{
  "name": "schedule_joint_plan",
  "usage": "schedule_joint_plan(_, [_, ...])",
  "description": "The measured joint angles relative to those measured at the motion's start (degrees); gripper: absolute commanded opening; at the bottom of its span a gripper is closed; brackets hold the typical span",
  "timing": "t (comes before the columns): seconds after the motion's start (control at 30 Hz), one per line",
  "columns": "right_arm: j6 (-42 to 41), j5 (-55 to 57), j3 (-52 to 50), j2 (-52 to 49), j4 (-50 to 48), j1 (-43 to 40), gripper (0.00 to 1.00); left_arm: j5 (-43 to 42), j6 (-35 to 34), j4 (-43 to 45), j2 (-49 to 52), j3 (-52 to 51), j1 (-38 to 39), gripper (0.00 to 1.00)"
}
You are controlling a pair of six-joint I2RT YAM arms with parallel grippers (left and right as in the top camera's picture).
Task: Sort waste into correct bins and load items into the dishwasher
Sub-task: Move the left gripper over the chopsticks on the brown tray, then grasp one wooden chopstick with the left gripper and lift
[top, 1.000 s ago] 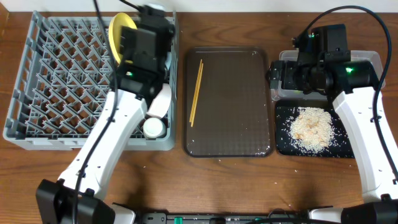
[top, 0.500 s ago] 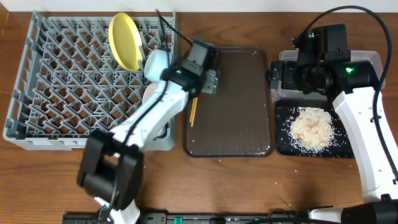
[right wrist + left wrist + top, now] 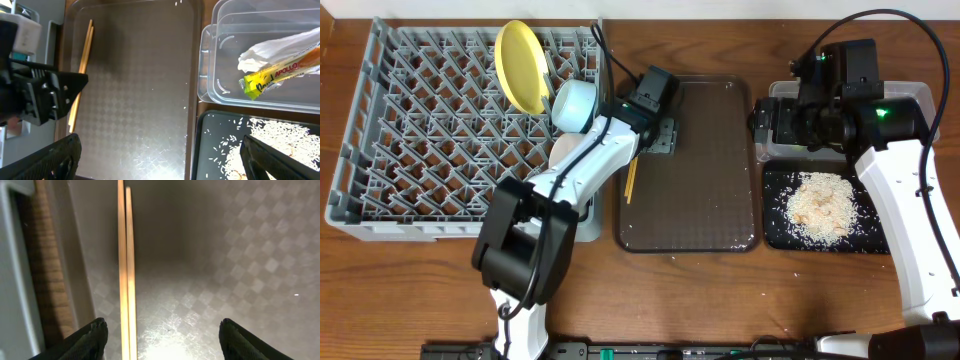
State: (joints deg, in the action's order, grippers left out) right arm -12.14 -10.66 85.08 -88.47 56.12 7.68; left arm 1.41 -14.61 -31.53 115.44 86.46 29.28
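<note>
A pair of wooden chopsticks (image 3: 629,183) lies on the left side of the dark brown tray (image 3: 710,170). My left gripper (image 3: 658,128) hangs low over it, open. In the left wrist view the chopsticks (image 3: 125,270) run between the fingers (image 3: 162,332), close to the left one. The yellow plate (image 3: 519,66) and the light blue bowl (image 3: 574,103) stand in the grey dish rack (image 3: 420,130). My right gripper (image 3: 160,150) is open and empty near the clear box (image 3: 210,65), which holds the napkin (image 3: 270,47) and the wrapper (image 3: 277,76). Rice (image 3: 820,205) lies in the black tray (image 3: 775,228).
The left arm lies across the rack's right edge and hides the white bowl and cup there. A strip of wooden table (image 3: 47,275) separates the rack from the brown tray. The clear box (image 3: 920,96) and black tray sit right of the brown tray.
My left arm has swung from the rack's back right corner to the brown tray, over the chopsticks. The light blue bowl now shows in the rack beside the plate. The right arm has not moved.
</note>
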Motion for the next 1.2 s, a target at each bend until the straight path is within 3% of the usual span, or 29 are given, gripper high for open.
schedule_joint_plan(1.2, [0.0, 0.0, 0.0, 0.0, 0.0, 0.0, 0.99, -0.8, 1.0, 2.3, 7.8, 0.2, 0.1, 0.7])
